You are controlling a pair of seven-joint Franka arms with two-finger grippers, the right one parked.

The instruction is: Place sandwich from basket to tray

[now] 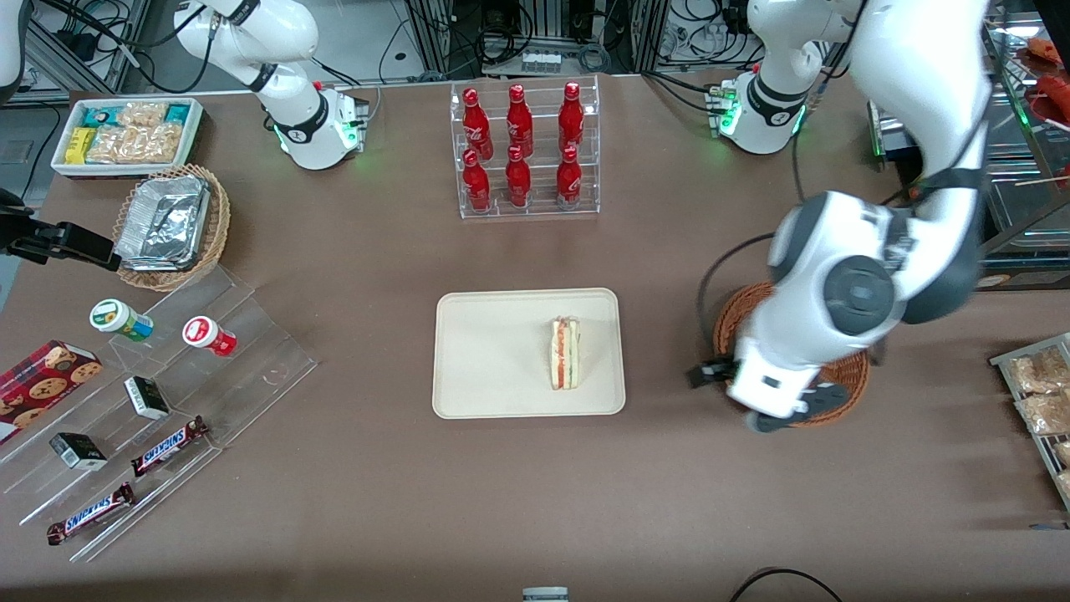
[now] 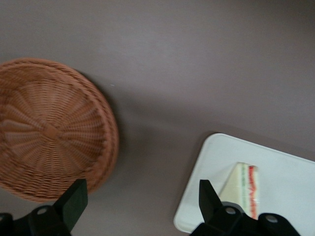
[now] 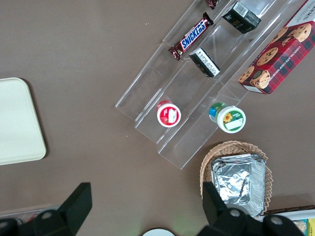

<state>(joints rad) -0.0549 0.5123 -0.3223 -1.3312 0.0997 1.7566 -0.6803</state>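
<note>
Already the sandwich lies on the cream tray in the front view, standing on edge with its red and green filling turned up, in the part of the tray nearer the working arm. It looks light and soft, a thing that would squash or shed its layers under a hard pinch; I judge the flat bread faces the place to take it, gently, not the filled edge. The reddish-brown wicker basket sits well apart from the tray, toward the working arm's end of the counter, and the arm covers most of it. The end effector hangs over the basket's nearer rim, and from here I cannot see its fingers properly.

From the left wrist camera the end effector shows both fingers spread wide with nothing between them. The basket is empty, its woven floor bare. The sandwich rests on the tray, partly masked by one finger, and the tray runs out of the picture.

The right wrist camera catches only a corner of the tray; the sandwich and basket are out of sight.
</note>
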